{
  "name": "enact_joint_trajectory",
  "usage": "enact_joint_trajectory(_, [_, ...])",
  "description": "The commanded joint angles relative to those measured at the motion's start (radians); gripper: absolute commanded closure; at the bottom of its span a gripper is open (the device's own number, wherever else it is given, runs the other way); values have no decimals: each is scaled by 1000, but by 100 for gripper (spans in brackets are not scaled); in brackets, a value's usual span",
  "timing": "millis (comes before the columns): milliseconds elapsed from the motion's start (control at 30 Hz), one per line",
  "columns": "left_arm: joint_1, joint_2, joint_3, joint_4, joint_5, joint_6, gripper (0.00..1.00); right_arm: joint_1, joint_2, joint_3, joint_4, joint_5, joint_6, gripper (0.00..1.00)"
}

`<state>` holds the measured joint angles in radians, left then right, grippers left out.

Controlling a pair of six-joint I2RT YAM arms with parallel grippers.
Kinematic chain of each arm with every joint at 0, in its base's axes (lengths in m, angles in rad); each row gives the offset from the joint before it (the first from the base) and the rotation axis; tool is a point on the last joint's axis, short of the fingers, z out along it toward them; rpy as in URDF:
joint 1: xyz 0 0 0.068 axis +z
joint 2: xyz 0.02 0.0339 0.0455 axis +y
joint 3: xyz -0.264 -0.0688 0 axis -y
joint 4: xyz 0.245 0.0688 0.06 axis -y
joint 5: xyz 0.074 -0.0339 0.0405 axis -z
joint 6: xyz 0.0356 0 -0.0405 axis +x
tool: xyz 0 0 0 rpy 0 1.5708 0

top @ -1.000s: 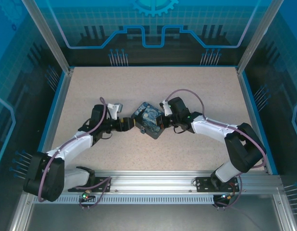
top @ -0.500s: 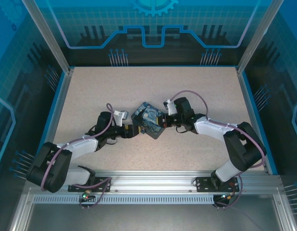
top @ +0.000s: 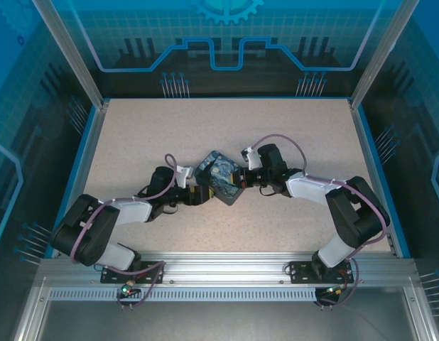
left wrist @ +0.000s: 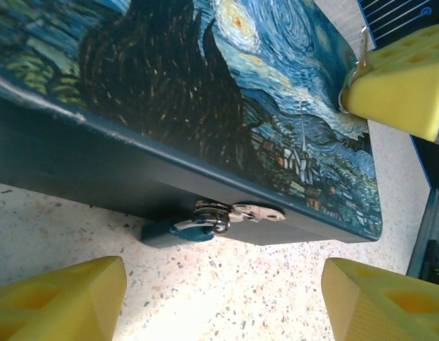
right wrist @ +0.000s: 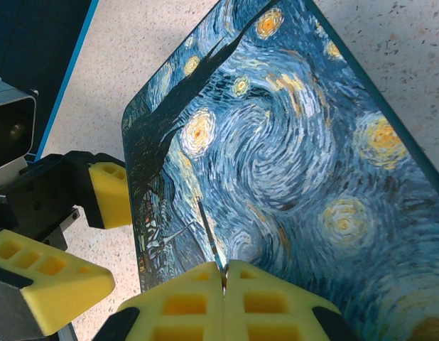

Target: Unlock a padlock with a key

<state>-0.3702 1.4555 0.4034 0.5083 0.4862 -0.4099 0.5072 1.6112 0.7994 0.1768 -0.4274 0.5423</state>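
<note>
The padlock (left wrist: 178, 229) is small and dark teal with a silver shackle. It lies on the table against the side of the starry-night box (left wrist: 226, 92), hooked through the box's metal hasp (left wrist: 256, 212). My left gripper (left wrist: 223, 302) is open just in front of the padlock, its yellow pads (left wrist: 60, 302) spread either side with nothing between them. My right gripper (right wrist: 224, 275) is shut on the key (right wrist: 208, 231), a thin grey sliver that sticks out over the box lid. In the top view the left gripper (top: 197, 193) and right gripper (top: 241, 182) flank the box (top: 219, 176).
The speckled table (top: 226, 128) has a blue rim (top: 88, 153) at its sides. An aluminium rail (top: 226, 266) with the arm bases runs along the near edge. Open tabletop lies behind and in front of the box.
The left arm has folded lower and slid its gripper right, closer to the box's near-left side. The right gripper shifted slightly and stays shut on the key.
</note>
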Motion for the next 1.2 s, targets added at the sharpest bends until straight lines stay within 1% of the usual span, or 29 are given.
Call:
enact_joint_trajectory(0, [-11,20,-21,64,-40,48,26,-10,38,-17,-64,19,-20,100])
enact_joint_trajectory(167, [-18,64,-33,133,-47,78,26,-11,36,-16,-70,21,-28,100])
enact_joint_trajectory(267, [-23,93,-36,169,-49,97,29,-12,37,-13,-70,19,-31,100])
enact_joint_trajectory(400, [-30,135,-39,214,-39,112,29,-11,36,-8,-74,17,-35,100])
enact_joint_trajectory(633, [-34,217,-36,308,-15,90,32,-9,30,-5,-83,20,-43,100])
enact_joint_trajectory(867, [-37,302,-27,390,9,65,37,-10,32,2,-90,25,-48,100])
enact_joint_trajectory(1167, [-45,333,-8,389,61,66,46,-11,36,2,-89,24,-53,100])
